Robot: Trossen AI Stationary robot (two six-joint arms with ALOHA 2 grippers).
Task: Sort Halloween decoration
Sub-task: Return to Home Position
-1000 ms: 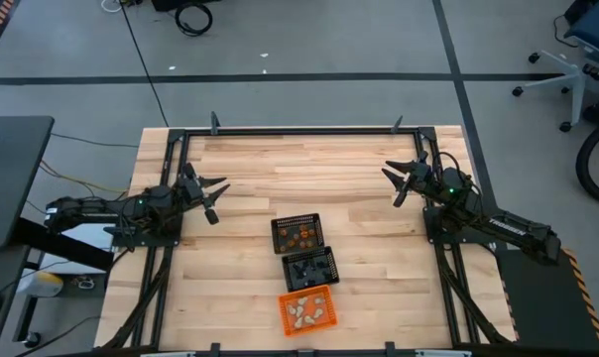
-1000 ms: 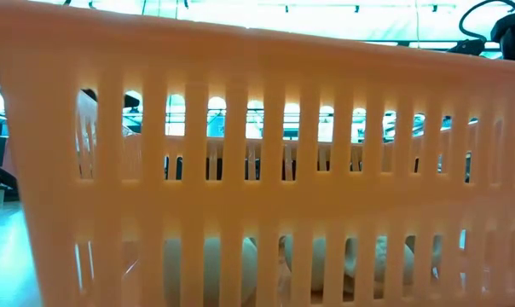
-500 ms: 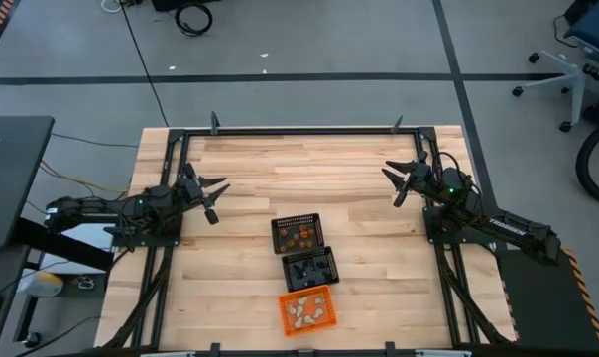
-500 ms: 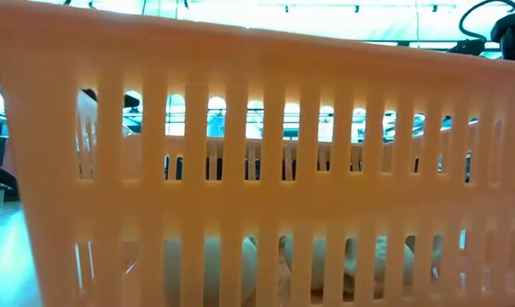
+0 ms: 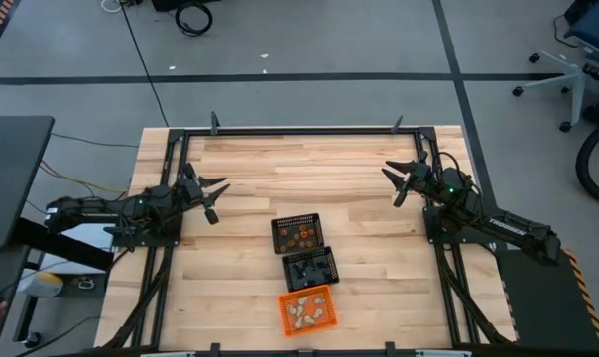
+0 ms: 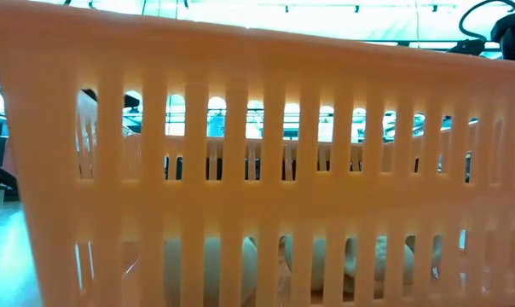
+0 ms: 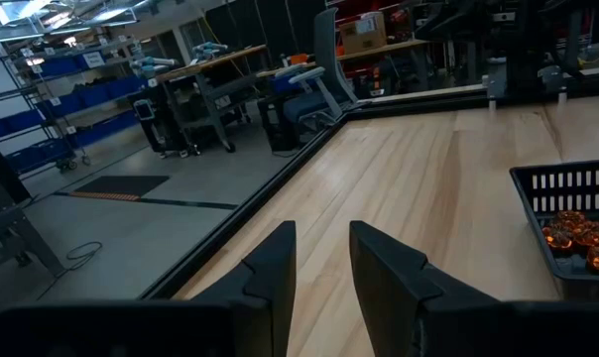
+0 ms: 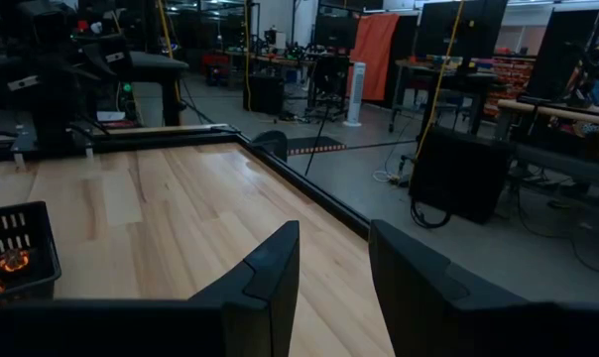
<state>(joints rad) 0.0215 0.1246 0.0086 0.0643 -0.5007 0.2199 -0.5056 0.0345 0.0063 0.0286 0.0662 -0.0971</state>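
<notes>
The Halloween decoration lies sorted in three baskets in a row at the table's near middle. Orange trinkets [image 5: 299, 236] lie in the far black mesh basket [image 5: 297, 220], black trinkets in the middle black basket [image 5: 310, 267], and cream-white trinkets [image 5: 305, 312] in the orange basket [image 5: 306, 296]. The low view looks through the orange basket's slatted wall [image 6: 257, 128] at the cream trinkets [image 6: 223, 264]. My left gripper [image 5: 212, 193] hovers open at the table's left side, level. My right gripper [image 5: 404, 181] hovers open at the right side, level. Nothing is between either gripper's fingers [image 7: 275, 268] [image 8: 270, 268].
A black metal frame [image 5: 304, 129] runs around the wooden table. Bare wood [image 5: 309, 169] lies between the two grippers and beyond the baskets. The left wrist view shows the black basket's corner [image 7: 577, 188], and the right wrist view shows its other side [image 8: 12, 238].
</notes>
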